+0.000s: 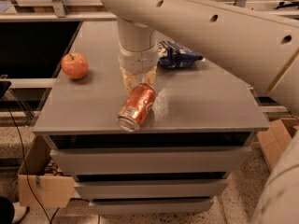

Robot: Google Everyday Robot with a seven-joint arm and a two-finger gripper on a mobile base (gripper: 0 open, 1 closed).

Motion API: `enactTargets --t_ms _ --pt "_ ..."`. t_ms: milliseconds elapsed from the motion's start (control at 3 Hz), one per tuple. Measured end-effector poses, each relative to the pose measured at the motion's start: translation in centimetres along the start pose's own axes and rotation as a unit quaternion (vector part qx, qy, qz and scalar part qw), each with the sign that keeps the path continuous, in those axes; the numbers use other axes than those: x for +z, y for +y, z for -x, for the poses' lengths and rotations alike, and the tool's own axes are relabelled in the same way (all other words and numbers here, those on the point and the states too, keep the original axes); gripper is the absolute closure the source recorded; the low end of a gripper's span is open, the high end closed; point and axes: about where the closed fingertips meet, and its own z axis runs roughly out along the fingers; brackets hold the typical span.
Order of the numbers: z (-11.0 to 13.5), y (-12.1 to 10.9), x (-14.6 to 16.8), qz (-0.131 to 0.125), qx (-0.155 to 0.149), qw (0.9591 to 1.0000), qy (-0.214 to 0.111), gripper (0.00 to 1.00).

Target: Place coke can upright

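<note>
The coke can [137, 106] is red-orange with white lettering. It lies on its side on the grey cabinet top [201, 101] near the front edge, with its silver end toward the front left. My gripper [138, 80] points down just behind the can's far end, touching or almost touching it. The wide pale arm reaches in from the upper right and hides the table behind the gripper.
A red-orange apple [74, 65] sits at the left of the cabinet top. A blue snack bag [176, 55] lies behind the gripper on the right. Cardboard boxes stand on the floor at the left [35, 181] and right [280, 139].
</note>
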Motion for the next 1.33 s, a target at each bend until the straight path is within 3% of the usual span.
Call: enactTargets --t_ms 1333 --pt "3.4 -1.2 -3.2 0.02 -0.033 0.9986 -0.036 1.0"
